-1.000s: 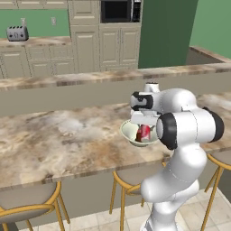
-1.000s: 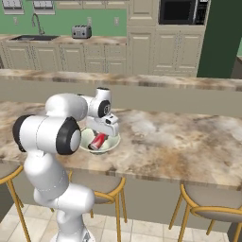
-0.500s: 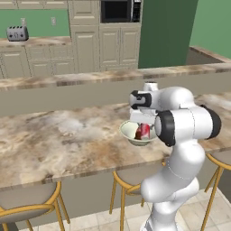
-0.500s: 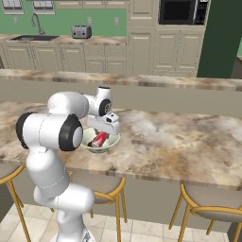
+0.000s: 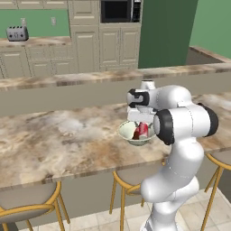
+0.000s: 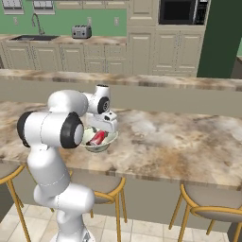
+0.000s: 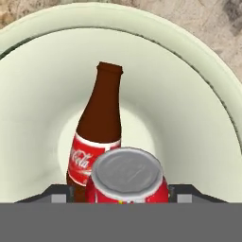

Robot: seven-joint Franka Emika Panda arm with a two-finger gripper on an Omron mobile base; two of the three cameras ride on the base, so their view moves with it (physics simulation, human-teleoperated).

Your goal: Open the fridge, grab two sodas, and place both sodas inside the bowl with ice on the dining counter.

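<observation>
The pale greenish-white bowl (image 5: pixel 127 134) (image 6: pixel 97 147) (image 7: pixel 198 47) sits on the dining counter (image 5: pixel 58 140) (image 6: pixel 179 142) near its front edge. Inside it lies the dark brown cola bottle (image 7: pixel 101 113) with a red label, neck pointing away from the hand. Beside the bottle is the red soda can (image 5: pixel 143 130) (image 6: pixel 98 137) (image 7: pixel 126 177), its silver top facing the hand camera. My gripper (image 5: pixel 140 119) (image 6: pixel 108 125) (image 7: pixel 122 194) hangs just over the bowl, its tips either side of the can and slightly wider than it. The fridge is out of view.
A raised stone ledge (image 5: pixel 90 79) (image 6: pixel 156 81) runs behind the counter. Wooden-legged stools (image 5: pixel 27 203) (image 6: pixel 208 203) stand along its front. Cream cabinets, a toaster (image 5: pixel 17 33) (image 6: pixel 81 31) and a microwave (image 5: pixel 118 10) line the back wall.
The jaws have spread apart from the can, which now rests in the bowl. The arm has hardly moved.
</observation>
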